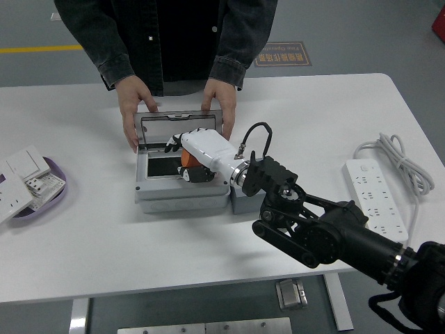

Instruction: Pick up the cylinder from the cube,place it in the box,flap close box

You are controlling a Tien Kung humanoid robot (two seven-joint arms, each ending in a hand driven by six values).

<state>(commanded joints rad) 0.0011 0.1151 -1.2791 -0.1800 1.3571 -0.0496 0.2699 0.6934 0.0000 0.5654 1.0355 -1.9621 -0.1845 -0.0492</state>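
The grey box [182, 195] sits mid-table with its clear-windowed lid [179, 126] propped up at the back. My right hand [189, 161], white with black fingers, reaches down into the box's dark inside, open over the orange cylinder [188, 158], which shows only partly under the palm. A grey cube [243, 202] stands against the box's right side, largely hidden by my wrist. The person across the table holds the lid's two upper corners, one hand [134, 111] at the left and the other hand [220, 106] at the right. My left arm is out of sight.
A purple dish [52, 195] with white switch plates sits at the left edge. A white power strip [376, 195] with a coiled cord lies at the right. The person's dark-sleeved body stands along the table's far edge.
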